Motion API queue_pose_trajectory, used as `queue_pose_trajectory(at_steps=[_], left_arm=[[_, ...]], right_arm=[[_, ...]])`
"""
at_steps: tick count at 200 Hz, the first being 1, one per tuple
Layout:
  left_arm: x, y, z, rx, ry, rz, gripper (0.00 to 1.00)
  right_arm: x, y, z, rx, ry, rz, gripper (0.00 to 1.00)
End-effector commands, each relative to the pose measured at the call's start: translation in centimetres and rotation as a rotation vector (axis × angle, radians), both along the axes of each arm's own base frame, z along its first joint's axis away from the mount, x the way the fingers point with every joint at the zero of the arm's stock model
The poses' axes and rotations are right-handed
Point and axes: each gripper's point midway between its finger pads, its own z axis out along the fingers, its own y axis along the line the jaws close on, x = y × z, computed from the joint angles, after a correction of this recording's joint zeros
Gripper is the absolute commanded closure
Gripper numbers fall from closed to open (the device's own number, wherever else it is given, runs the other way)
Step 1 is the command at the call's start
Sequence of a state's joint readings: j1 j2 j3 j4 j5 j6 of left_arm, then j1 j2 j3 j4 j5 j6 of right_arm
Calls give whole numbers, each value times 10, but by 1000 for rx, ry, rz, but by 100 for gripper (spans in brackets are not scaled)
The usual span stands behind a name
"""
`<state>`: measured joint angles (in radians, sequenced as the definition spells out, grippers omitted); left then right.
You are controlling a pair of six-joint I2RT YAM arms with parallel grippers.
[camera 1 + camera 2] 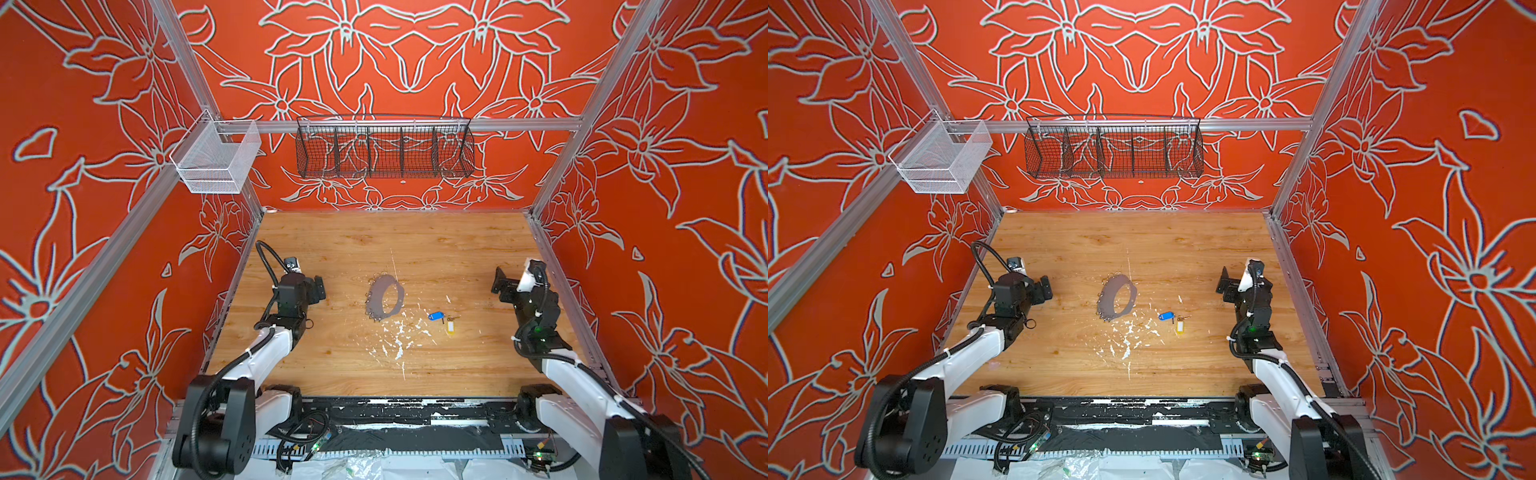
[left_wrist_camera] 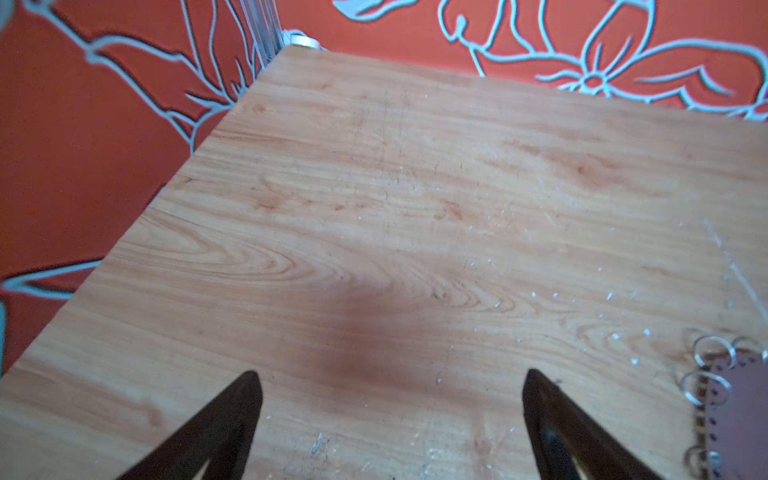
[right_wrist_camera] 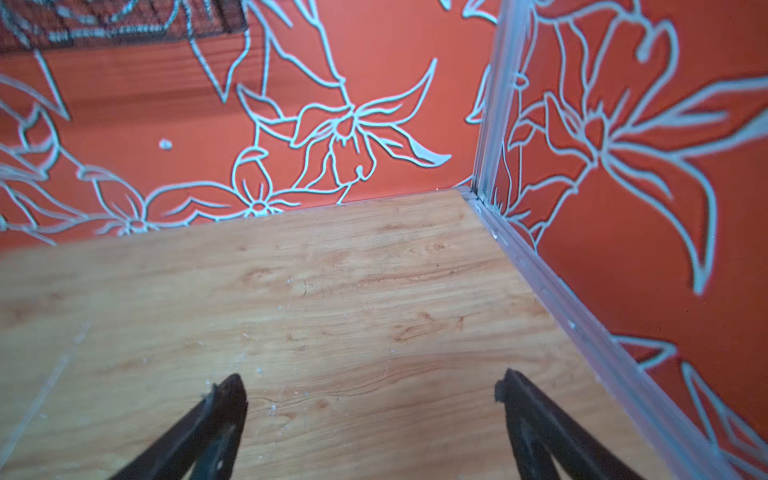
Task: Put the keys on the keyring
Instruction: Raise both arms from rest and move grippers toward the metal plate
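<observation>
No text, label, brand, number or sign can be read in any view. The tags on the keys are too small to show any writing, and the keyring shows none. The walls carry only a flower pattern.
</observation>
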<state>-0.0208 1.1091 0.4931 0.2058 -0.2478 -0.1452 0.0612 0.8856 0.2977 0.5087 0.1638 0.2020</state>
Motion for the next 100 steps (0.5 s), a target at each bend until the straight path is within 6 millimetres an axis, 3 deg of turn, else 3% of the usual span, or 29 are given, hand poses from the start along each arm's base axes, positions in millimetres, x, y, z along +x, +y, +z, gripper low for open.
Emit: queue_pose_trajectory(at_steps=[1, 16, 29, 58, 75, 83, 100], left_arm=[[-10, -8, 9, -99, 37, 4, 3], [-13, -24, 23, -183, 24, -51, 3], [-21, -39, 39, -231, 16, -128, 3], [-43, -49, 41, -353, -22, -133, 3], [-53, -60, 45, -377, -68, -208, 3], [-57, -58, 46, -383, -91, -191, 3], [-70, -32, 41, -432, -131, -5, 3]], right_arm=[[-3, 5, 13, 197, 36, -10, 3], [-1, 27, 34, 173, 19, 127, 3], [-2, 31, 43, 202, -13, 149, 3], [-14, 34, 32, 351, -129, 164, 3], [-22, 43, 37, 355, -178, 230, 3], [-24, 49, 41, 345, -171, 264, 3], [-26, 58, 41, 353, -116, 309, 3]])
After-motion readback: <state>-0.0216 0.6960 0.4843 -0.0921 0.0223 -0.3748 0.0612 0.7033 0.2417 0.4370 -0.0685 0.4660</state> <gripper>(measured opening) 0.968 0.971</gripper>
